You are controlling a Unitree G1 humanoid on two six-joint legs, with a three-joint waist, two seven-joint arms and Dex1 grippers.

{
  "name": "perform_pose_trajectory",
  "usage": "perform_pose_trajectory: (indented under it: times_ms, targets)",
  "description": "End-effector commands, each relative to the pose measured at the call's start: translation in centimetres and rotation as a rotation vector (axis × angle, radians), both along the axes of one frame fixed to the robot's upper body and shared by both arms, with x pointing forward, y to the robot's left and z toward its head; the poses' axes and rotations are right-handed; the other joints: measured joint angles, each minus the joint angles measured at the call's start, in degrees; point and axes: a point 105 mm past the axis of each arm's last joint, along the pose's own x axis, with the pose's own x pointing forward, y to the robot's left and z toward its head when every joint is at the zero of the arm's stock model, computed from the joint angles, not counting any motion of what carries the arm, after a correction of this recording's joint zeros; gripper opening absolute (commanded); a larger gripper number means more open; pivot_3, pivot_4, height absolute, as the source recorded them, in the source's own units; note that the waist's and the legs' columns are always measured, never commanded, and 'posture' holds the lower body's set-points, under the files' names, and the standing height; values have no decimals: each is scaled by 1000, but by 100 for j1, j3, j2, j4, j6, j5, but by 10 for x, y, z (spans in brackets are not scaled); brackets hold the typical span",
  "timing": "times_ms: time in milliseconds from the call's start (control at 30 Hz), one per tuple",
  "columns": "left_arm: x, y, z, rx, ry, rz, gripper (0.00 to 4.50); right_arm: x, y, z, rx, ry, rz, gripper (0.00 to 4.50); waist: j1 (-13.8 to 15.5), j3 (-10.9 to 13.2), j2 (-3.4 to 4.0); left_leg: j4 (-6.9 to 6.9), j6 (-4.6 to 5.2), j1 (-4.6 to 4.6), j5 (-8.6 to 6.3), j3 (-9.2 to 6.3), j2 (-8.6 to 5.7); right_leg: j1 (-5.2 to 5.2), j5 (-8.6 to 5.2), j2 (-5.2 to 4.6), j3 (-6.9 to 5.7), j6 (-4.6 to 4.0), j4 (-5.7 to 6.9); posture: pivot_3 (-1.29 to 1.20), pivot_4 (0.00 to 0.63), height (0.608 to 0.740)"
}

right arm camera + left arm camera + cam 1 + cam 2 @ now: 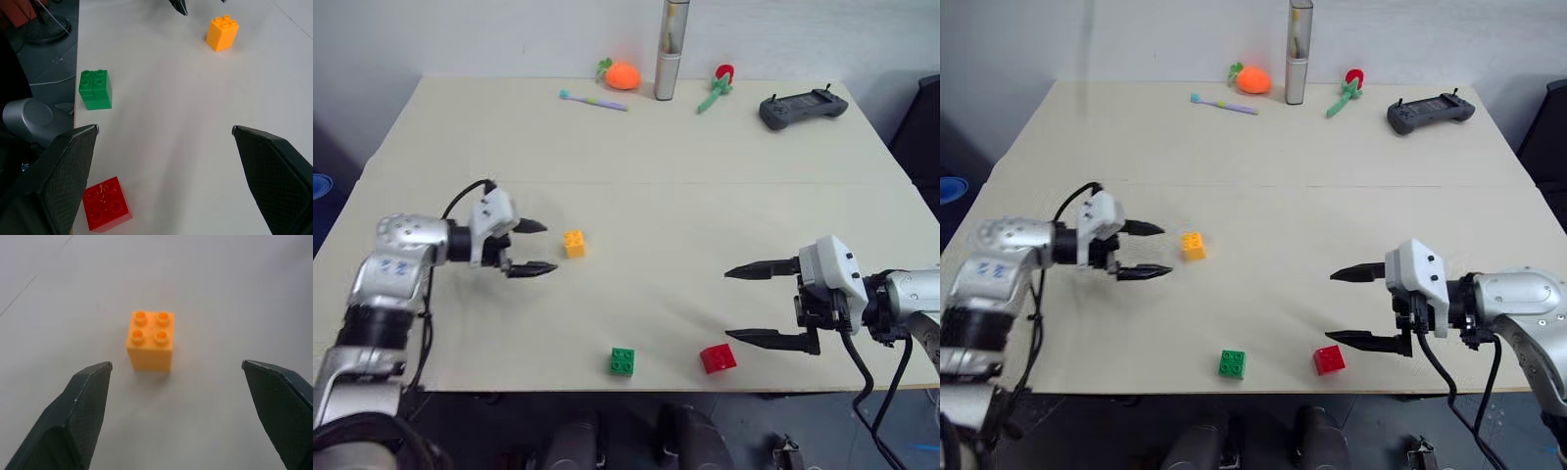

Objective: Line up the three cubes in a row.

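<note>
Left end effector (536,247) spread wide, empty, tips just short of yellow cube (574,243), which sits mid-bench in line with gap between fingers. Right end effector (744,305) also spread wide, holding nothing, pointing across bench (705,196). Red cube (718,357) near front edge, just beside lower right finger, not touching. Green cube (623,360) near front edge too, left of red. Yellow well apart from both, farther back. Cubes not in row.
</note>
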Motion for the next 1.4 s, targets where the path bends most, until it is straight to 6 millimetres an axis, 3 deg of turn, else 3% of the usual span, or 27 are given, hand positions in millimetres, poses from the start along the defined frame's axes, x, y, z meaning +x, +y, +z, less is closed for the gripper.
perform_pose_trajectory:
  times_ms: [33, 167, 267, 533, 733, 867, 1067, 1267, 1400]
  targets:
    - [14, -6, -5, 28, 5, -3, 4479, -6, 3, 11, 17, -51, -3, 4500, 18, 0, -3, 1, 1, 0, 1, 0, 0, 0, 1, 0, -1, 1, 0, 0, 150, 740]
    - [26, -15, -13, 50, 6, -2, 4479, -9, 2, 9, 17, -51, -28, 4500, 26, 0, -9, 3, 6, -5, 4, -5, -2, 0, 3, -4, 1, 6, -2, 0, 150, 740]
    - [34, -19, -15, 36, 9, 16, 3911, -12, 1, 7, 19, -44, -43, 4500, 32, 0, -11, 5, 11, -9, 6, -11, -4, 1, 6, -8, 5, 11, -7, 0, 150, 740]
    - [34, -29, -19, -15, 37, -24, 1551, -11, -1, 7, 15, -36, -50, 4500, 30, 1, -14, 5, 18, -13, 10, -16, -12, 4, 13, -15, 7, 22, -17, 0, 150, 740]
    - [11, -20, -16, 1, 28, -144, 1500, -15, -3, 6, -19, -27, -24, 4500, 4, 1, -15, 5, 18, -13, 10, -16, -10, 4, 13, -14, 8, 22, -19, 0, 150, 740]
    - [-47, -1, -5, 45, 72, -328, 1500, -26, -13, -1, -81, 12, 4, 4500, -27, 1, -15, 4, 15, -14, 9, -19, -5, 4, 13, -13, 12, 22, -24, 0, 150, 740]
    - [-109, 9, -17, 139, 110, -395, 1500, -42, -34, -13, -120, 85, 2, 4500, 30, 1, -13, 4, 18, 5, 5, -33, -8, 31, 13, -29, 13, 22, -57, 0, 150, 740]
    - [-134, 8, -34, 161, 109, -370, 1500, -50, -48, -27, -168, 86, 0, 4500, 40, 1, -12, 3, -9, 10, -24, -38, -7, 31, 14, -38, 18, 22, -57, 0, 150, 740]
    - [-129, 6, -36, 154, 79, -326, 1500, -50, -49, -29, -177, 82, 5, 4500, 34, 3, -7, -2, -1, 11, -19, -36, -6, 27, 12, -36, 17, 19, -55, 0, 150, 740]
